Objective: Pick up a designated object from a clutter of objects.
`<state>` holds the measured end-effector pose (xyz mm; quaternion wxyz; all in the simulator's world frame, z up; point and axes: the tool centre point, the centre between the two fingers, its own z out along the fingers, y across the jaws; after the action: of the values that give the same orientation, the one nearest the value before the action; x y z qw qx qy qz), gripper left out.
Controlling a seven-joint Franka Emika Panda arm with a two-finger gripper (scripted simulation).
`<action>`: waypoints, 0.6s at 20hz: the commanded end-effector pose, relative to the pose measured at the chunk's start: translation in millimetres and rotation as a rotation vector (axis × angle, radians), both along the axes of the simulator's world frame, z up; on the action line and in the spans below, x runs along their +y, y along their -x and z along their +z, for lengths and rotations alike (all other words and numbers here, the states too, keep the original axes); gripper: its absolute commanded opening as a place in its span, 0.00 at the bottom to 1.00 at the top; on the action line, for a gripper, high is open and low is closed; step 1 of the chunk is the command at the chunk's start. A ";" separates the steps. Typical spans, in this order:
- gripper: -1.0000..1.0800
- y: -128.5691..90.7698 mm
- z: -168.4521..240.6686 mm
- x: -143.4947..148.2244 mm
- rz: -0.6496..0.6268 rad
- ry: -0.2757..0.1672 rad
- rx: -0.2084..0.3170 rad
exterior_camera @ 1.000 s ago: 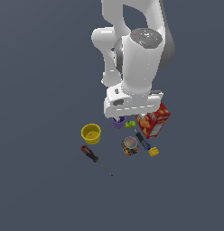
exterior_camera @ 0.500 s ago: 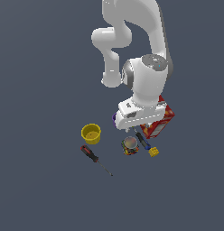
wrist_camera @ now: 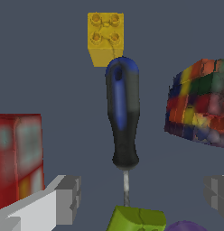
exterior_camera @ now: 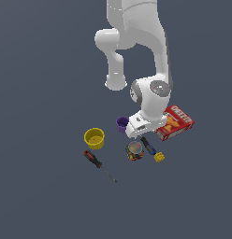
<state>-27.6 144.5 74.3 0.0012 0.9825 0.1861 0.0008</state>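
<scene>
The arm has dropped lower over the clutter since a second ago. The short screwdriver (wrist_camera: 123, 119) lies between the cracker box (wrist_camera: 19, 158) and tin can (wrist_camera: 199, 101), its blue end just beside the yellow block (wrist_camera: 105, 38); the gripper (wrist_camera: 143, 198) stands wide open astride its shaft, holding nothing.

The only words are on the red cracker box (exterior_camera: 175, 122). In the exterior view, white letters run along its top edge. They look like a brand name, but they are too small and blurry to read for sure. In the wrist view the box (wrist_camera: 18, 158) shows only fuzzy red, white and yellow patches with no letters. The tin can (wrist_camera: 199, 103) has a colorful label of little squares, and no words can be read on it. The yellow block (wrist_camera: 105, 36) has no writing.
</scene>
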 end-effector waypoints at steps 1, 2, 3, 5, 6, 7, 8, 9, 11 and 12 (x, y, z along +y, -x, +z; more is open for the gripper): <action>0.96 3.8 -6.8 2.8 0.009 -0.001 0.002; 0.96 4.5 -8.0 3.4 0.011 -0.002 0.002; 0.96 4.9 -8.7 3.7 0.012 -0.002 0.002; 0.96 4.6 -7.9 3.4 0.011 -0.002 0.003; 0.96 4.6 -8.2 3.4 0.011 -0.002 0.003; 0.96 4.6 -9.1 3.3 0.011 -0.002 0.003; 0.96 4.7 -10.6 3.3 0.011 -0.002 0.003; 0.96 4.8 -12.7 3.3 0.011 -0.002 0.003; 0.96 5.1 -18.6 3.4 0.012 -0.002 0.003; 0.96 5.3 -22.5 3.4 0.012 -0.002 0.003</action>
<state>-32.3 147.9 56.9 0.0002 0.9815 0.1916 0.0000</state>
